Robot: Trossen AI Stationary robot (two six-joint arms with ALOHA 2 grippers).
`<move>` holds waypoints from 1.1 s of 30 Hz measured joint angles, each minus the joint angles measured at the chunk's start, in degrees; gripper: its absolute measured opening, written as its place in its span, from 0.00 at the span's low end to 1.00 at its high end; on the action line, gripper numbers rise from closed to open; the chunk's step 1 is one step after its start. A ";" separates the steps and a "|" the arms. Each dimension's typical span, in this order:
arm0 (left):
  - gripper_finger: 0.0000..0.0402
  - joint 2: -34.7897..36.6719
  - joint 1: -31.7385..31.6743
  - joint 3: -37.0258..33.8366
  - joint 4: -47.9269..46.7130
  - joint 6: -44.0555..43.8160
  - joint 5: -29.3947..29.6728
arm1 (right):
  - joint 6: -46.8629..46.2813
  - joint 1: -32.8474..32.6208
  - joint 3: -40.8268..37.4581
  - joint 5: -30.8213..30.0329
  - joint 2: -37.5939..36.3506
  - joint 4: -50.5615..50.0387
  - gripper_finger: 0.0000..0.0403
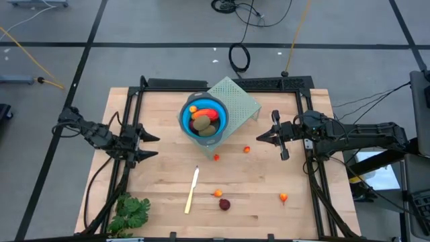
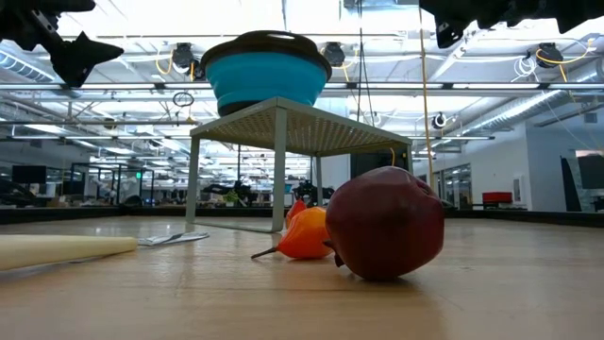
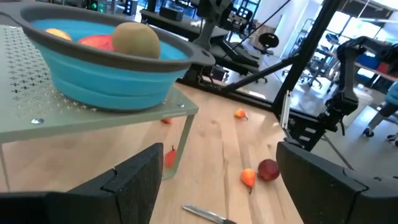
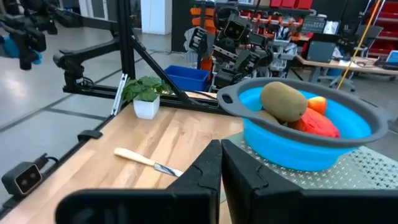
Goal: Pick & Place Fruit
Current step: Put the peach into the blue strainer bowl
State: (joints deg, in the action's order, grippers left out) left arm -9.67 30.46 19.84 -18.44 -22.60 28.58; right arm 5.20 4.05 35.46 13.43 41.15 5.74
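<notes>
Dark red ball fills low view; left gripper wide, right gripper pinched empty.

Raised rack with bowl blocks centre; surrounding table lies open.

Round blue collapsible bowl hides the lower fruit; two brown-green ovals, an orange-red oblong, a small orange fruit and a dark red piece show. In the low view a dark red ball covers much of the small orange piece, and the pale cream stick is cut at the frame edge. Tiny orange bits on the wooden surface are small fruit with stems.
</notes>
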 joint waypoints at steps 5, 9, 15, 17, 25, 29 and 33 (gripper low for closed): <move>0.78 0.00 0.00 0.00 -0.08 -0.49 0.00 | -0.85 -0.02 -0.01 0.24 0.00 0.00 0.01; 0.78 0.00 0.00 0.00 -0.17 -0.18 0.00 | -6.77 -0.02 -0.02 0.27 0.00 0.00 0.01; 0.78 0.00 0.00 0.00 -0.27 -0.14 0.00 | -9.06 -0.40 -0.02 0.31 0.00 -3.20 0.01; 0.78 0.00 0.00 0.00 -0.28 -0.14 0.00 | -8.61 -1.03 -0.02 0.34 0.00 -5.28 0.01; 0.78 0.00 0.00 0.00 -1.78 -0.28 0.02 | -10.11 -5.26 -0.01 0.10 2.76 -12.42 0.01; 0.78 0.00 0.00 0.00 -2.04 -0.38 0.02 | -10.35 -6.39 -0.02 -0.72 7.26 -15.17 0.01; 0.78 -0.02 0.00 0.00 -2.05 -0.01 0.02 | -7.34 -6.80 -0.01 -3.32 12.67 -15.99 0.01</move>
State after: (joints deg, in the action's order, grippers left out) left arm -9.69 30.46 19.84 -20.49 -22.61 28.60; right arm -2.14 -2.74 35.45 10.11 53.81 -10.25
